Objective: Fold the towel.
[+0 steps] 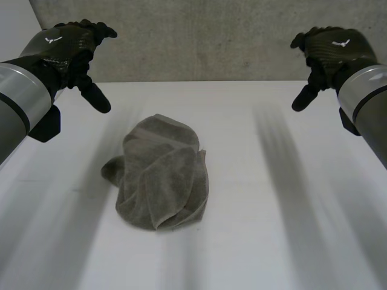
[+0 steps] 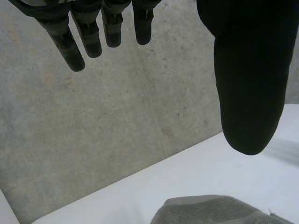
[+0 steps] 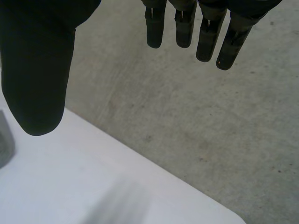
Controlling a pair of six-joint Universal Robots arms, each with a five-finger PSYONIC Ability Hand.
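– Grey terry towel (image 1: 162, 175), bunched in a loose heap on the white table (image 1: 284, 229): that is your starting point. No fold is in it yet, so I judge you are at step 1, the reach.

– And my hands?

– Your left hand (image 1: 72, 51) hangs in the air beyond the towel's far-left side, well apart from it. Your right hand (image 1: 331, 53) hangs further off, beyond its far-right side. Both hold nothing. In the left wrist view the fingers (image 2: 77, 51) hang straight and the thumb (image 2: 250, 84) stands wide of them, with the towel's edge (image 2: 210, 210) below. The right wrist view shows the same: fingers (image 3: 226, 44) straight, thumb (image 3: 37, 74) apart.

– So what does the next move call for?

– I judge you must flatten before you fold. Bring both hands down to the towel, find 2 corners or an edge in that heap, pinch the cloth and draw it out flat. The corners are lost in the creases, and I cannot tell which lobe is which. The small flap on the towel's left side looks the easiest to take first.
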